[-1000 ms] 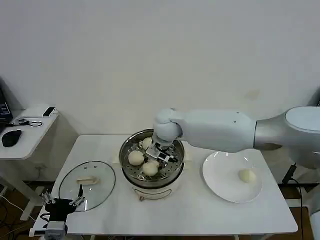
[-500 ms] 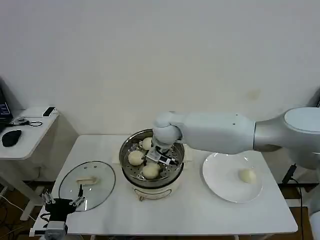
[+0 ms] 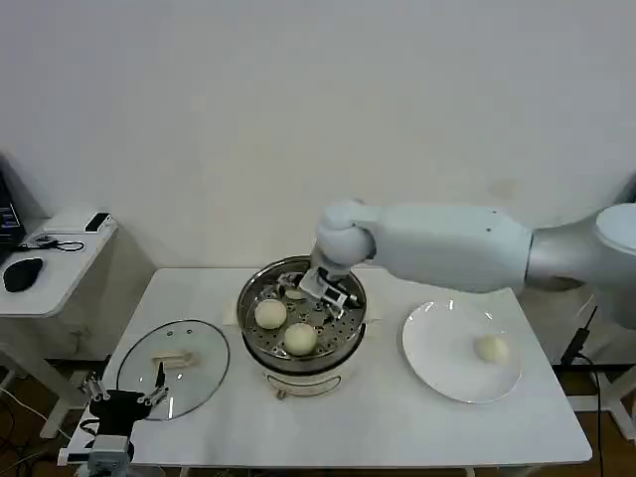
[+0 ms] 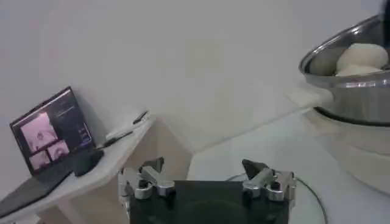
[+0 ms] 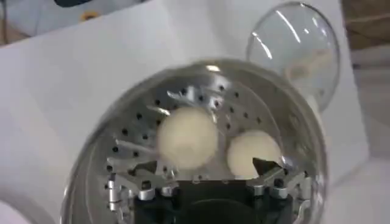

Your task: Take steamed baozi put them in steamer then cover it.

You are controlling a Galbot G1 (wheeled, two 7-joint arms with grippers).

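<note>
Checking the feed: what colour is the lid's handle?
Pale cream, on the lid; clearest in the head view.

Three baozi (image 3: 271, 314) (image 3: 300, 339) in one steamer (image 3: 256, 350), one baozi (image 3: 489, 349) on one plate (image 3: 434, 368), one cover (image 3: 194, 370).

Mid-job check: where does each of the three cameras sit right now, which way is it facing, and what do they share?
Head: high on the robot, looking down at the table; right arm reaches over the steamer.
Left wrist: low by the table's near-left edge, facing across it; left gripper open in the foreground.
Right wrist: above the steamer, looking down; right gripper open.
Shared: all three show the steamer and baozi.
</note>
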